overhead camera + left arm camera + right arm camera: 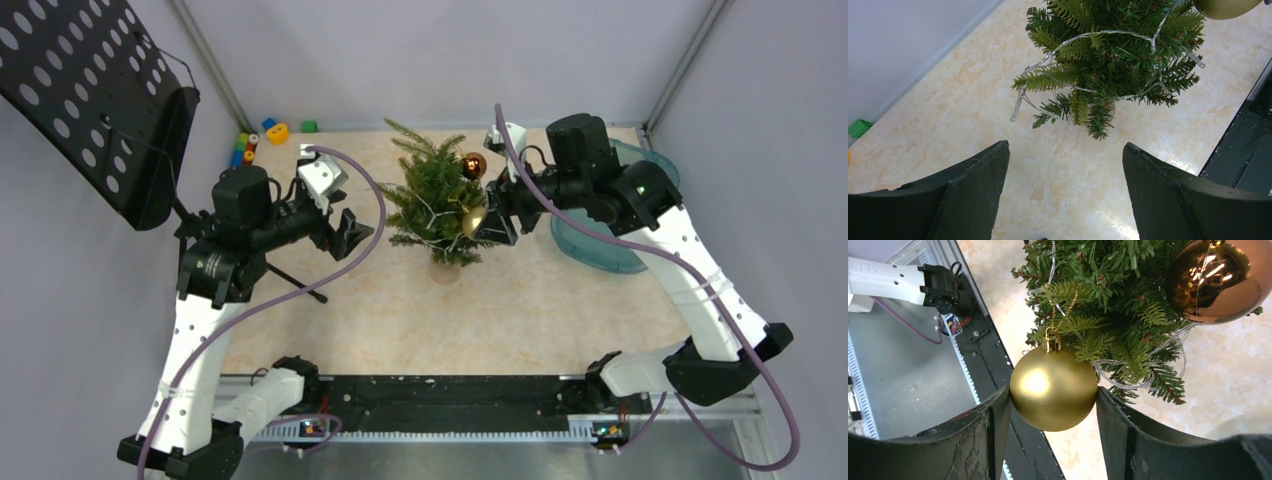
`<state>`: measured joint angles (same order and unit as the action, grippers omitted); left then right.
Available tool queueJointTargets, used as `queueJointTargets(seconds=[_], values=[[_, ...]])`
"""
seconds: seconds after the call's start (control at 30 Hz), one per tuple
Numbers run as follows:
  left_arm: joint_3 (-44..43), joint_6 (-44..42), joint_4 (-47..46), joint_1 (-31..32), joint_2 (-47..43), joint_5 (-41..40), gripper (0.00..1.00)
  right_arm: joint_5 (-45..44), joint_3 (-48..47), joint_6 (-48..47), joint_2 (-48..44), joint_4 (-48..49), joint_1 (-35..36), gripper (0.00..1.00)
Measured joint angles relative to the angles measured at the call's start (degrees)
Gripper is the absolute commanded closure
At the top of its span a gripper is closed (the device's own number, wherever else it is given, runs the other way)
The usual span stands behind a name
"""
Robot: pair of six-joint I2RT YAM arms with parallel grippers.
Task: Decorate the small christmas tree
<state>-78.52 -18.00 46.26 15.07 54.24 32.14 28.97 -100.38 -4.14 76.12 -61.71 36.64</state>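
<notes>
Right gripper (1053, 399): fingers closed on a gold ball (1053, 382), one fingertip (998, 407) against each side at its widest. The ball's cap carries a gold cord that runs up into a branch. Ball and gripper sit at the lower right flank of the small christmas tree (437, 195), on the side facing the right arm.

Left gripper (1065, 150): jaws spread wide, nothing between them. It hovers above the table (500, 300), left of the tree and apart from it, with the fingers aimed at the branches.

Tree: stands upright on its pale round base (445, 272). The long axis is vertical with the tip pointing up. In the top view the tip reads toward the far edge and the base toward the near edge. It sits about midway between the left and right edges, in the far half of the table, between the two grippers.

On the tree: a clear light string (1098, 34) looped through the branches, one end dangling on the left side. A shiny copper ball (1215, 280) hangs on the right flank, farther back than the gold one.

Around it: a translucent blue tub (600, 250) by the right edge, behind the right arm. Small coloured blocks (278, 131) in the far left corner. A black perforated panel (90, 90) on a stand beyond the left edge.
</notes>
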Motion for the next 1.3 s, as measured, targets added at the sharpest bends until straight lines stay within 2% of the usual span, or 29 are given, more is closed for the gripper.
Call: queueJointTargets(seconds=[0.2, 0.3, 0.43, 0.5, 0.9, 1.03, 1.1, 1.2, 1.3], values=[[0.0, 0.0, 0.0, 0.0, 0.0, 0.0, 0.12, 0.6, 0.6, 0.4, 0.0, 0.4, 0.0, 0.26], [0.0, 0.0, 0.0, 0.0, 0.0, 0.0, 0.12, 0.9, 0.6, 0.8, 0.0, 0.8, 0.0, 0.23], [0.0, -0.1, 0.0, 0.0, 0.0, 0.0, 0.12, 1.1, 0.6, 0.9, 0.0, 0.9, 0.0, 0.05], [0.0, -0.1, 0.0, 0.0, 0.0, 0.0, 0.12, 1.0, 0.6, 1.1, 0.0, 0.9, 0.0, 0.01], [0.0, -0.2, 0.0, 0.0, 0.0, 0.0, 0.12, -8.7, -3.3, 2.3, -3.5, 3.7, 0.0, 0.01], [0.0, -0.1, 0.0, 0.0, 0.0, 0.0, 0.12, -15.1, -5.6, 2.9, -5.6, 5.8, -0.3, 0.01], [0.0, 0.4, -0.2, 0.0, 0.5, 0.0, 0.12, -18.2, -6.7, 3.9, -5.8, 7.0, -1.9, 0.01], [0.0, 1.9, -1.0, 0.0, 2.1, -0.4, 0.12, -21.4, -6.8, 5.9, -5.8, 10.4, -9.7, 0.01], [0.0, 2.9, -1.6, 0.0, 4.0, -3.0, 0.12, -22.5, -0.7, 9.0, -6.9, 17.4, -23.1, 0.01]])
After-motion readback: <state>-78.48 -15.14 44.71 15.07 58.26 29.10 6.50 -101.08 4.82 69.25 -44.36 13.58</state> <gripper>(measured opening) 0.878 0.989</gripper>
